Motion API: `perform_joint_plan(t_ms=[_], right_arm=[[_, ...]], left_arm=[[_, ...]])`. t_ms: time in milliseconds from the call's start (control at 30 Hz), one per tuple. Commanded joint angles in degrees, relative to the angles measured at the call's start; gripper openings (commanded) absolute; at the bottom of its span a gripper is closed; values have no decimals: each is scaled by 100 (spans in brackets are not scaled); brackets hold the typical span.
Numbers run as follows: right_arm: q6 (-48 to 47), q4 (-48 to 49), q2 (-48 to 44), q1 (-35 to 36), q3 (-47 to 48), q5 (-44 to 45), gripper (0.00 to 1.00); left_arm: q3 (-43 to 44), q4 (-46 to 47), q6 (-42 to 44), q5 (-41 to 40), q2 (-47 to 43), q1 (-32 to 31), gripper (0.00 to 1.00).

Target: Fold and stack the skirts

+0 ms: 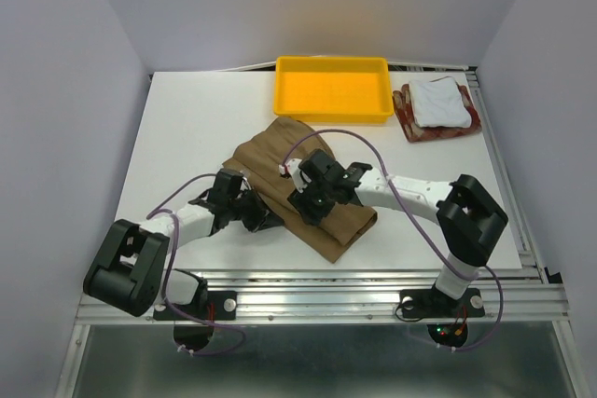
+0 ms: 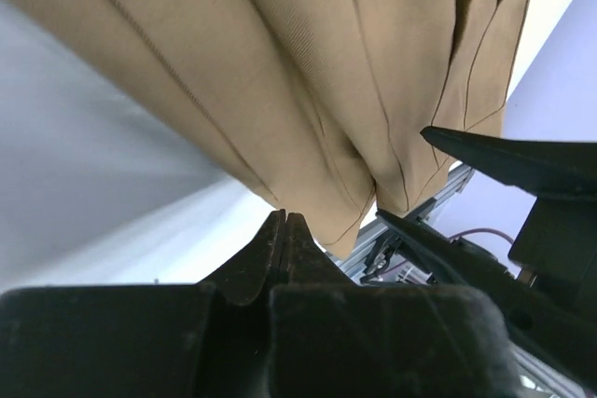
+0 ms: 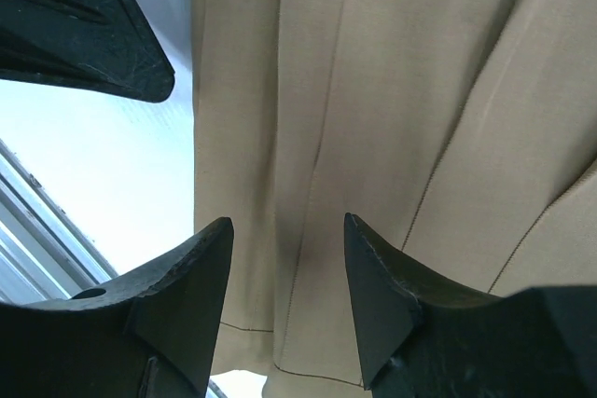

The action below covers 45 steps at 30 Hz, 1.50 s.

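Hovering part open and empty, the right gripper hangs over the tan pleated skirt mid-counter. The left gripper is closed at its hem; whether it nips cloth is unclear. The white skirt already sits folded on the checked skirt. The tan one probably still needs folding and stacking.

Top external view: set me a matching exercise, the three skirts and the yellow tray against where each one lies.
Things:
1 tan pleated skirt
2 white skirt
3 checked skirt
4 yellow tray

Places:
A far edge, centre, nothing in it
B lying on top of another skirt
C alone, in the middle
D far right, under another skirt

Pairs: 1-C, 2-B, 3-D, 4-A
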Motion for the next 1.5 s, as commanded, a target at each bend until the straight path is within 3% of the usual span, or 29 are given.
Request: perform_joint_plan(t_ms=[0,233,533,733,767,900,1200,1467], right_arm=[[-129,123,60,140,327,479,56],[-244,237,323,316,265,848,52],[-358,194,465,316,388,963,25],[-367,-26,342,316,652,954,24],[-384,-35,341,316,661,954,16],[-385,-53,411,316,687,954,1],[-306,-88,315,316,705,831,1],[151,-272,113,316,1020,58,1]], left_arm=[[-176,101,-474,-288,-163,-46,0],[-115,294,-773,-463,170,-151,0],[-220,189,-940,-902,320,-178,0],[-37,163,-747,-543,48,-213,0],[-18,171,-799,-499,-100,-257,0],[105,241,-879,-499,-137,-336,0],[87,418,-1028,-718,698,-345,0],[140,250,-1002,-991,857,-345,0]])
